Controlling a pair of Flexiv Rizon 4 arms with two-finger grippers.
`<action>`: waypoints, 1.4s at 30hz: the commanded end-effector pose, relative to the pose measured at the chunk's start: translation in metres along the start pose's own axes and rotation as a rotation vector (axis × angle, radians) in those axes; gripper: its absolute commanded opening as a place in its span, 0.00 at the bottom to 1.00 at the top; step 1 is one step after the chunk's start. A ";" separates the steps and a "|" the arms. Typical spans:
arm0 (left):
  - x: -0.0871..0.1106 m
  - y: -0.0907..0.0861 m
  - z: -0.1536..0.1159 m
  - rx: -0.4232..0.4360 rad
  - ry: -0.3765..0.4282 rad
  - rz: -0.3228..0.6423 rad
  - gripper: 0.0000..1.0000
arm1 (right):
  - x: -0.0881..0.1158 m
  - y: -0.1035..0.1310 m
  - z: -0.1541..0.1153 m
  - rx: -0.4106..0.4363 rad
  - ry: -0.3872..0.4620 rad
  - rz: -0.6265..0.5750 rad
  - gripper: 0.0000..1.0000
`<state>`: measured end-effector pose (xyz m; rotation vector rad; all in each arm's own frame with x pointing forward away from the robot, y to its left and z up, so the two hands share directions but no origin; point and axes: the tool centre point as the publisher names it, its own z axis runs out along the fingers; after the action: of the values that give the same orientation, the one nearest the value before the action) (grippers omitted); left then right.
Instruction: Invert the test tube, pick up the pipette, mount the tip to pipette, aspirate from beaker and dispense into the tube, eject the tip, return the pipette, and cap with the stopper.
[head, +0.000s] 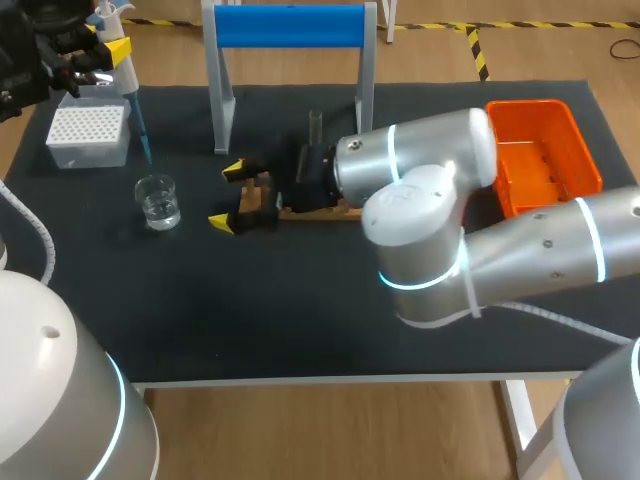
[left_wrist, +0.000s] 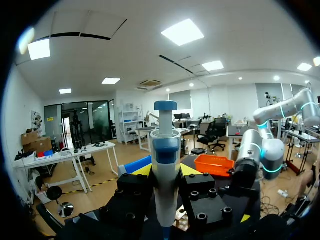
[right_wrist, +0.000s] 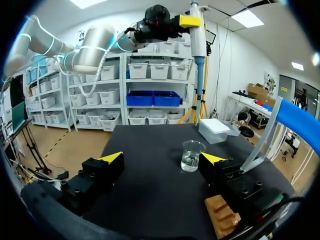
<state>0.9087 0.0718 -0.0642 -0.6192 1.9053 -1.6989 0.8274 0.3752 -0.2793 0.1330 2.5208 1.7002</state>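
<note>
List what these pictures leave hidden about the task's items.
Wooden tube rack: head view, mostly behind the right arm.
Clear glass test tube: head view, lower end behind that arm.
White-and-blue pipette: left wrist view, tip end cut off by the edge.
Stopper: in no view.

We see an orange basket (head: 575, 150) on the dark tabletop (head: 300, 320) near its far right corner, and a metal frame with a blue bar (head: 290, 25) standing at the back edge.
</note>
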 end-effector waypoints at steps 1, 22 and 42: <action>0.001 0.001 0.000 0.003 -0.003 0.001 0.00 | -0.006 -0.006 0.043 0.013 -0.002 0.000 1.00; 0.001 0.001 0.000 0.003 -0.003 0.001 0.00 | -0.026 -0.021 0.055 0.057 -0.034 0.003 1.00; 0.001 0.001 0.000 0.003 -0.003 0.001 0.00 | -0.024 -0.024 0.049 0.069 -0.052 -0.002 1.00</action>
<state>0.9087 0.0718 -0.0642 -0.6192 1.9053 -1.6989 0.8572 0.4086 -0.3200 0.1775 2.5383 1.5916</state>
